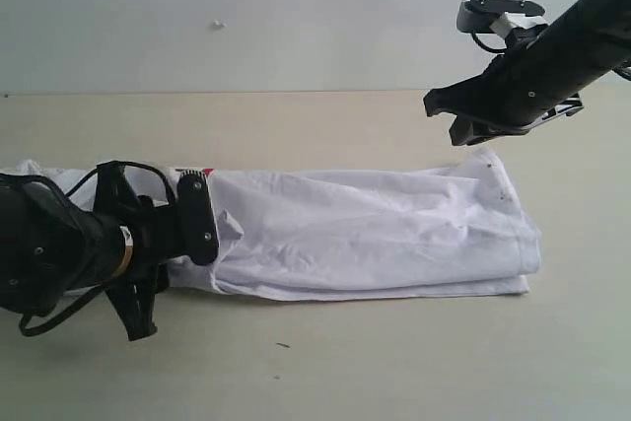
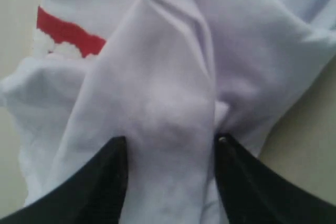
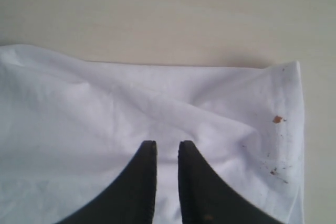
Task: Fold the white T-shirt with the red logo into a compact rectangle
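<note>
The white T-shirt (image 1: 375,234) lies on the table as a long folded band, its right end squared off. A sliver of the red logo (image 1: 193,173) peeks out at its left end, and the left wrist view shows more of the red logo (image 2: 68,34). My left gripper (image 1: 202,222) is down on that left end. In its wrist view the left gripper (image 2: 170,141) straddles a bunched ridge of the white T-shirt (image 2: 168,77), jaws wide apart. My right gripper (image 1: 450,117) hovers above the shirt's right end. The right gripper (image 3: 167,144) holds nothing, jaws a narrow slit apart.
The beige table (image 1: 296,130) runs behind and in front of the shirt, with a pale wall (image 1: 296,17) at the back. Small brown specks (image 3: 277,119) dot the shirt's right corner. A tiny dark mark (image 1: 283,345) lies on the table near the front.
</note>
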You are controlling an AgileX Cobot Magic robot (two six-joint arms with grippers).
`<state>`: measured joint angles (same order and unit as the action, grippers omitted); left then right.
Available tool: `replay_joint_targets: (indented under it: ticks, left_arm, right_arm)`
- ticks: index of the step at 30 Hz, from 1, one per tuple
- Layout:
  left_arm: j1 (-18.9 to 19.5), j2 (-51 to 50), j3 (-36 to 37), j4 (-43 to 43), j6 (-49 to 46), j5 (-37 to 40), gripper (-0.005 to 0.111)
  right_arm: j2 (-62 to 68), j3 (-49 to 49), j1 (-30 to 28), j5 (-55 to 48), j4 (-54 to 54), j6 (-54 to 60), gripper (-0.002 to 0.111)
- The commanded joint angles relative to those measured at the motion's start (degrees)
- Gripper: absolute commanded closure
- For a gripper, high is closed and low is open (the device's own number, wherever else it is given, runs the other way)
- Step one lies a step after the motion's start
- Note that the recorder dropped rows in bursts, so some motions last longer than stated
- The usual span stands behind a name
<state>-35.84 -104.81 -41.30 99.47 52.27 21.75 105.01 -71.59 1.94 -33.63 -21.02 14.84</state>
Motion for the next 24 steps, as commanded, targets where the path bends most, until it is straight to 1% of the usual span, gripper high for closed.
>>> replay_joint_targets:
  ticks: [1,7,13,19,24]
  left_arm:
    - [-0.13,-0.66,-0.18,0.48,-0.99,4.09,0.056]
    - [-0.13,0.09,-1.94,0.48,-0.89,5.93,0.056]
    - [-0.13,2.14,-2.19,0.48,-0.89,6.77,0.056]
    - [-0.13,3.76,-2.19,0.48,-0.86,6.46,0.056]
    - [-0.13,2.73,-4.38,0.48,-0.51,6.03,0.056]
  right_arm:
    - [-0.25,-0.26,0.03,-0.06,0.22,0.37,0.091]
    - [-0.25,-0.26,0.03,0.06,0.22,0.37,0.091]
    - [-0.25,-0.26,0.03,0.34,0.22,0.37,0.091]
    - [-0.25,-0.26,0.03,0.34,0.22,0.37,0.091]
    - [-0.25,-0.26,0.03,-0.07,0.22,0.37,0.091]
